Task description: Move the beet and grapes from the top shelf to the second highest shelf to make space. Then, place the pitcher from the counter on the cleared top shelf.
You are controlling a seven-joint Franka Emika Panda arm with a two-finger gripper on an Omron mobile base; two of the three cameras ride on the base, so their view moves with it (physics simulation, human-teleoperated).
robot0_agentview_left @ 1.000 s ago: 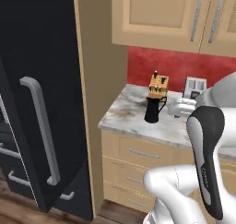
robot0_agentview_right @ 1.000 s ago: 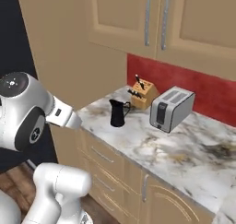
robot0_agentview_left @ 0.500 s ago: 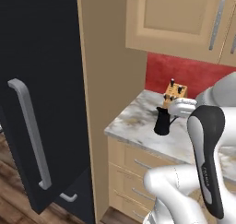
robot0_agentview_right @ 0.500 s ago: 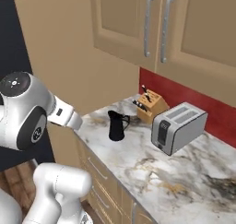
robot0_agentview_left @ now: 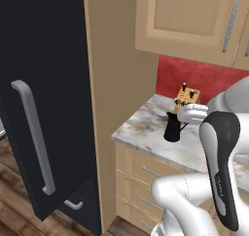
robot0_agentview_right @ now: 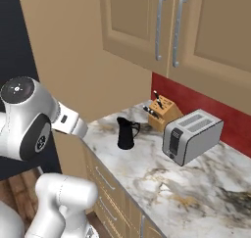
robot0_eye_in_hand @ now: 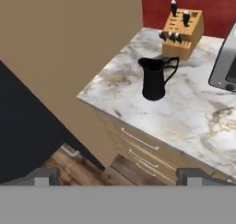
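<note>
The end effector point(robot0_eye_in_hand: 115, 176) is fully open and empty; the tall black handled pitcher point(robot0_eye_in_hand: 154, 78) stands ahead on the marble counter point(robot0_eye_in_hand: 193, 112), awaiting pickup.

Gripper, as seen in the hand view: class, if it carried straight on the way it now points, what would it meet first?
Probably the counter near the pitcher; the open gripper is empty and points down toward them. Depth is unclear, so this is a judgement.

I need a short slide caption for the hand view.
Open gripper looks down at black pitcher on marble counter.
</note>
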